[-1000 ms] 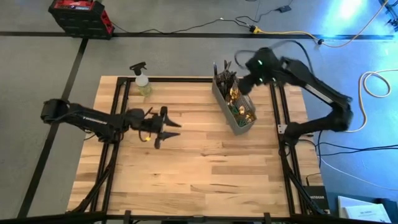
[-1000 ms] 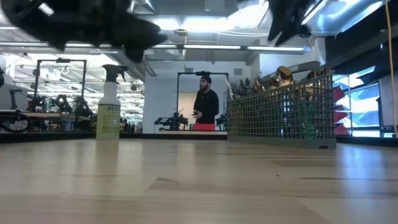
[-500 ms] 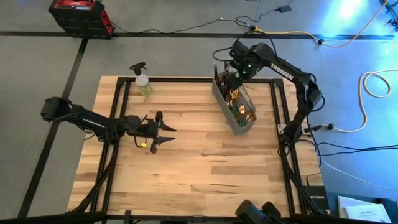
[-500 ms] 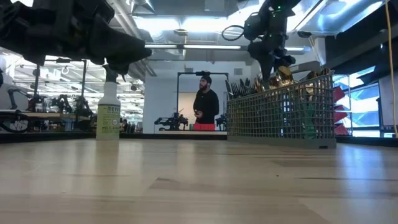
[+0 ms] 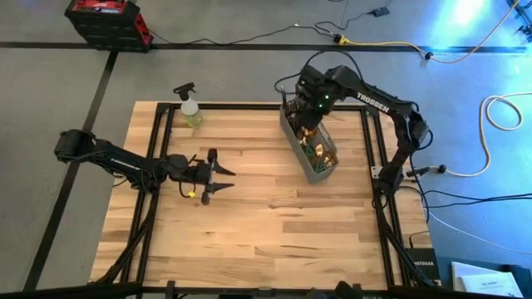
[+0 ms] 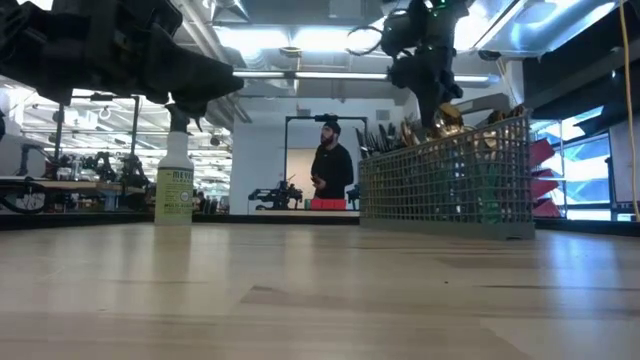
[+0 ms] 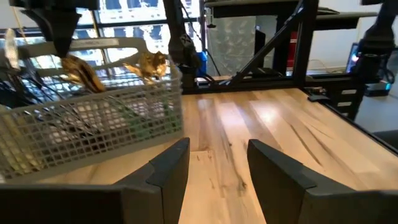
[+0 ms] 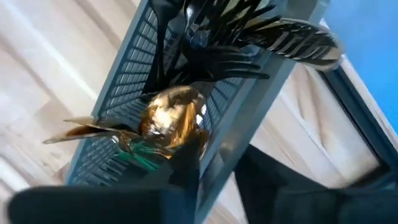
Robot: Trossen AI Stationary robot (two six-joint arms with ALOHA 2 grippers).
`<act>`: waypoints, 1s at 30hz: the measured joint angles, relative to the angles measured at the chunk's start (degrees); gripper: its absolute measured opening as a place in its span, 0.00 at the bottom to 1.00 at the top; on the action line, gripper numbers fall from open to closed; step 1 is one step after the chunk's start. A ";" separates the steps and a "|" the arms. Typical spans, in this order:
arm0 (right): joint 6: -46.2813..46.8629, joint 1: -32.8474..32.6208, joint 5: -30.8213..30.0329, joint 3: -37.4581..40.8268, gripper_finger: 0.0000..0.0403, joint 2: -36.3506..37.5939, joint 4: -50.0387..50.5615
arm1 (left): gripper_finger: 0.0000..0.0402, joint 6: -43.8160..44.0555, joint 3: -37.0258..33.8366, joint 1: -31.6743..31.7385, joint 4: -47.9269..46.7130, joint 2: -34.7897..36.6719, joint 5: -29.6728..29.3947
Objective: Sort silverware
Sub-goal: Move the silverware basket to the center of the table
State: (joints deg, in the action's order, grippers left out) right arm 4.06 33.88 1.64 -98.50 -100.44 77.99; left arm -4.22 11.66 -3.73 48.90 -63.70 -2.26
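The right end effector straddles the side wall of the grey mesh caddy at the worktop's far right, one finger inside and one outside; its grip cannot be told. The left end effector is held released above mid-worktop, nothing gripped

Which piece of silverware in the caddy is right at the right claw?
The gold spoon: its shiny round bowl sits just ahead of the right claw, while the black forks stand farther along the caddy.
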 joint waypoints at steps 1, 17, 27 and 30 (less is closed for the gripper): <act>0.14 -0.47 0.53 0.00 0.11 0.00 -0.17 | 0.37 -0.52 0.00 0.00 0.00 0.00 -0.42; -6.45 -9.93 0.90 0.02 0.05 0.02 1.63 | 0.37 0.47 0.00 0.00 0.17 -0.02 -1.18; -9.80 -19.87 -1.04 0.02 0.05 0.02 1.39 | 0.37 0.30 0.00 0.00 0.22 -0.02 -1.62; -10.93 -21.95 -1.20 0.02 0.05 0.02 1.36 | 0.37 0.28 0.00 0.02 0.22 -0.02 -1.62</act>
State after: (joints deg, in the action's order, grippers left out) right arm -6.87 11.93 0.44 -98.48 -100.42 79.35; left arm -3.95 11.66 -3.70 49.12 -63.72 -3.88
